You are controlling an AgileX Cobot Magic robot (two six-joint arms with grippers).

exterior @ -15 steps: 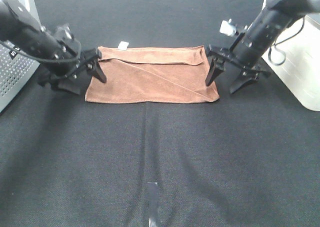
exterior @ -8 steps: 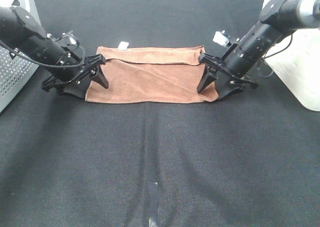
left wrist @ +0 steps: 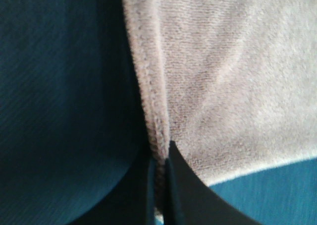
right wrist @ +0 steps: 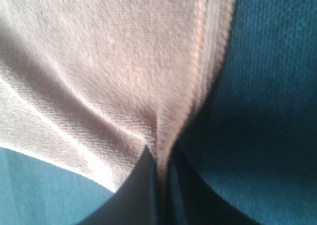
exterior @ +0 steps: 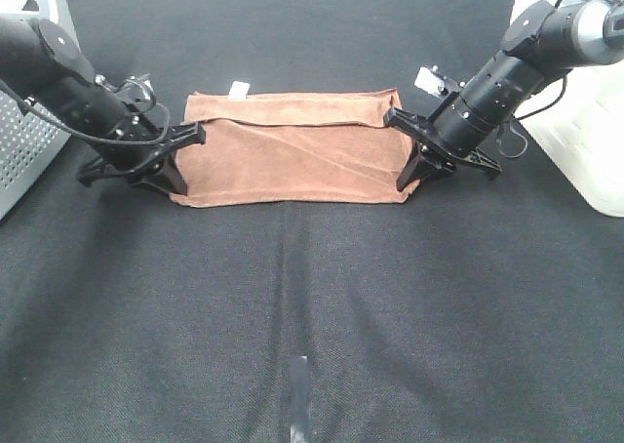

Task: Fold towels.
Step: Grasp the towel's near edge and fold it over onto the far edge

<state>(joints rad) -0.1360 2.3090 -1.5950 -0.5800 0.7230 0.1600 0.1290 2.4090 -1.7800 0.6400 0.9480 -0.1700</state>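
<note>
My left end effector is clamped on the hem at the towel's left short edge. My right end effector is pinched on the hem of the opposite short edge. To do this fold well, I judge I should lift both ends together at equal height, hold the cloth lightly taut between them, and carry the near edge squarely onto the far one. The towel lies flat on the black counter between my arms. Its long axis runs left to right, and its white tag is at the far left corner.
</note>
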